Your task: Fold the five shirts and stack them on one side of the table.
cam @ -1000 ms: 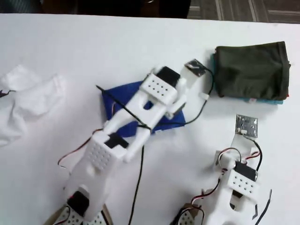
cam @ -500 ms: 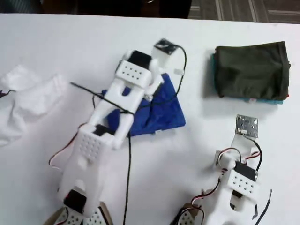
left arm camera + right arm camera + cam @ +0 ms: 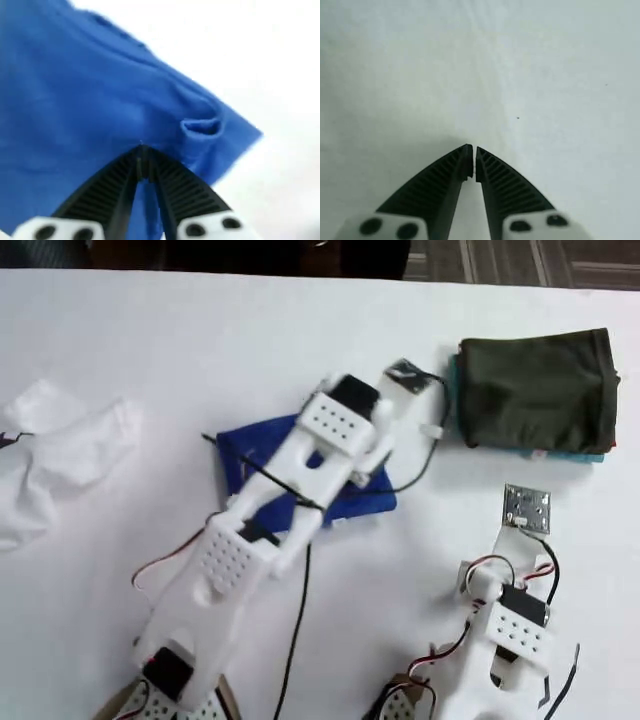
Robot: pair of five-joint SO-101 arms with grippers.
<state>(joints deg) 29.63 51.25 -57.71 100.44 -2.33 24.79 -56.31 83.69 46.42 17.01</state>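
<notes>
A blue shirt [image 3: 255,455] lies partly folded in the middle of the white table [image 3: 200,330], mostly under my left arm [image 3: 300,490]. In the left wrist view my left gripper [image 3: 145,162] is shut on nothing above the blue shirt [image 3: 100,100], whose corner ends on bare table just beyond. A dark green folded shirt [image 3: 535,390] tops a stack at the back right, with a teal one [image 3: 570,454] peeking out beneath. Crumpled white shirts [image 3: 60,460] lie at the left edge. My right gripper [image 3: 470,160] is shut on nothing above bare table; its arm [image 3: 515,625] sits at the front right.
Black cables [image 3: 295,640] trail from the left arm across the table's front. Bare table lies between the blue shirt and the folded stack, and along the far edge.
The left arm swung left and toward the back, uncovering the blue shirt's back corner, then swung back right, and the shirt stayed flat. The right arm stayed still.
</notes>
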